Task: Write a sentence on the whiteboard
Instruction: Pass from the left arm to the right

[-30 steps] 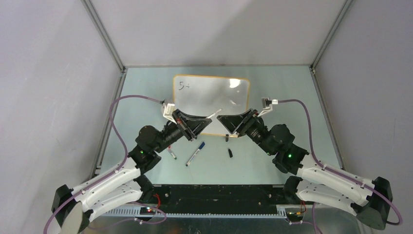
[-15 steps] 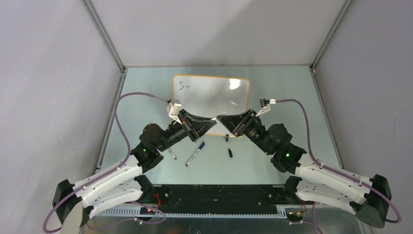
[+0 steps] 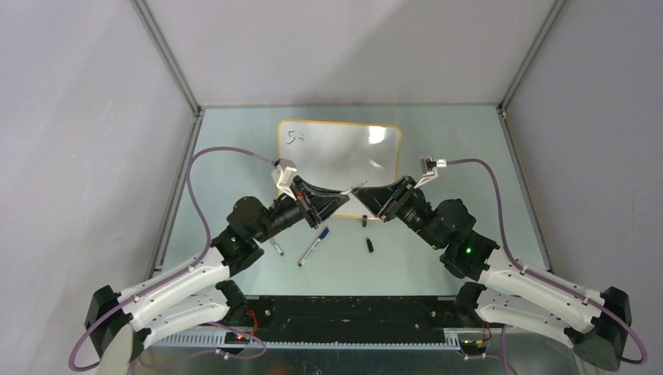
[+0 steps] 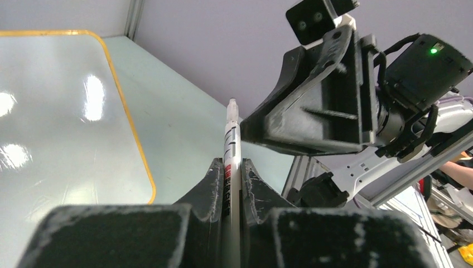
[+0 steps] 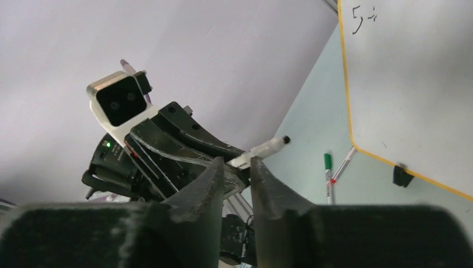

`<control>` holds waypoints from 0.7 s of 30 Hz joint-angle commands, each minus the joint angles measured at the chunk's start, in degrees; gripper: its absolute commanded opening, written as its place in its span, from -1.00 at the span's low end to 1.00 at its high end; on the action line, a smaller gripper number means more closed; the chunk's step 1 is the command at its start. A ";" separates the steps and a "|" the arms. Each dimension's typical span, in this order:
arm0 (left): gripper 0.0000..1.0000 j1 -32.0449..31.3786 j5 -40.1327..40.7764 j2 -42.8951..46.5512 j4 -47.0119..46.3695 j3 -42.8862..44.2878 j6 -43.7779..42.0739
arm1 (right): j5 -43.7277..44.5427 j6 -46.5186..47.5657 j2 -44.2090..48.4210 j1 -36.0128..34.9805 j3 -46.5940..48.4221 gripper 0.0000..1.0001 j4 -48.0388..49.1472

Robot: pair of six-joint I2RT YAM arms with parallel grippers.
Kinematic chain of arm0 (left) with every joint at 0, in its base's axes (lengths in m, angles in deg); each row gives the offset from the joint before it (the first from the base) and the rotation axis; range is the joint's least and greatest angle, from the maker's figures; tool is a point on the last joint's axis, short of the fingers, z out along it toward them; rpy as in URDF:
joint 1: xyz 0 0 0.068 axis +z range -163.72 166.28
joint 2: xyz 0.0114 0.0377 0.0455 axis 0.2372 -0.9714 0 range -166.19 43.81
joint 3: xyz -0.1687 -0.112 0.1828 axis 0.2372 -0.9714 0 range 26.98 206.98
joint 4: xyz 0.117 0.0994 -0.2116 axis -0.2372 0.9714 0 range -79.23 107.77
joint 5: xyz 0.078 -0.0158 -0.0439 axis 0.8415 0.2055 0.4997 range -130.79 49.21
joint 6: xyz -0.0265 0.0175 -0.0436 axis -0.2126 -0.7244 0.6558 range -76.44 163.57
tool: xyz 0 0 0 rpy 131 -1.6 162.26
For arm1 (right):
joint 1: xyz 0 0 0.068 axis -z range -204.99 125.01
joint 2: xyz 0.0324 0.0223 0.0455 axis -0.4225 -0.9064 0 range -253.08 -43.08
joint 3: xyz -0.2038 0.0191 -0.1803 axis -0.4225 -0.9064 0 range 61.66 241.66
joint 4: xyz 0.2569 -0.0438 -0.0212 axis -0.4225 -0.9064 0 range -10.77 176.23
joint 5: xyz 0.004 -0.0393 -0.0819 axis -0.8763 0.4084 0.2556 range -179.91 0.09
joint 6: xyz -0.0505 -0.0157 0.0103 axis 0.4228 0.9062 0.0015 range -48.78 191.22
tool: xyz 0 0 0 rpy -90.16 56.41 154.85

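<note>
The whiteboard (image 3: 344,152) lies flat on the bench (image 3: 227,156), beyond both pincers and touching neither (only the first strokes of the sentence (image 3: 295,138) sit in its far-left corner). The left pincer (image 4: 230,164) is clamped on a marker (image 4: 232,134). The right pincer (image 5: 237,164), just beside the marker's end, is nearly together; I cannot tell whether it grips.

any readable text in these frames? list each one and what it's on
"St" (could also read "5+"): black handwriting in the top left corner of the whiteboard.
Marker in the left end effector: black and red print on the barrel, too blurred to read.
Loose markers: too small to tell whether they carry any print.
</note>
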 commanded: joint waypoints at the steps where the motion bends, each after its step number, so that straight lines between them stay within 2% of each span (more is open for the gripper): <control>1: -1.00 -0.88 -1.29 -0.23 -1.39 0.70 -0.73 | -0.30 -1.03 0.78 0.84 2.71 -0.27 1.62; 2: -1.00 -0.86 -1.17 -0.23 -1.75 0.42 -0.59 | -0.47 -1.41 0.44 0.83 2.71 -0.14 2.05; 4: -1.00 -0.86 -1.50 -0.38 -2.10 0.51 -0.70 | -0.73 -2.64 -0.06 0.89 2.71 -0.02 2.82; 13: -1.00 -1.49 0.02 0.65 -3.27 -0.27 -2.97 | 0.07 -8.78 -1.46 0.94 2.72 0.02 2.49; 16: -1.00 -1.59 -0.63 0.81 -3.32 -0.35 -3.75 | -0.33 -9.39 -2.01 0.83 2.71 -0.05 4.16; 21: -1.00 -1.65 -1.57 2.18 -1.15 -0.61 -7.27 | -0.91 -9.91 -2.38 0.92 2.71 -0.37 5.61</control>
